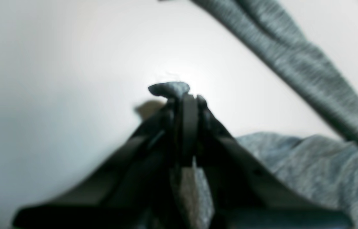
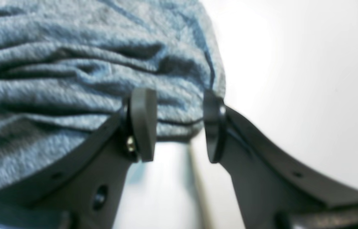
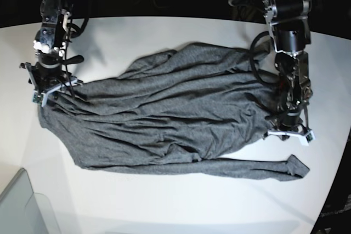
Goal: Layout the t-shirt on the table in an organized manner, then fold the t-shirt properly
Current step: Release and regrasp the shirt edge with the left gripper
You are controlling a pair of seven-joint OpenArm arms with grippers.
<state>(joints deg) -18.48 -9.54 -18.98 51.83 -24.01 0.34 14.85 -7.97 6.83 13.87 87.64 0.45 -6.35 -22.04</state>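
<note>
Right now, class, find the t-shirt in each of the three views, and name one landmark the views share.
Left wrist: the t-shirt fills the lower right, with a band across the upper right and a tip pinched in the left gripper.
Right wrist: upper left, behind the right gripper.
Base: spread across the centre.
Shared landmark: the white table.

Bright overhead light, glare blooming on the white counter (image 1: 70,63), both wrist views soft and blurred, base view sharp, dark background
</note>
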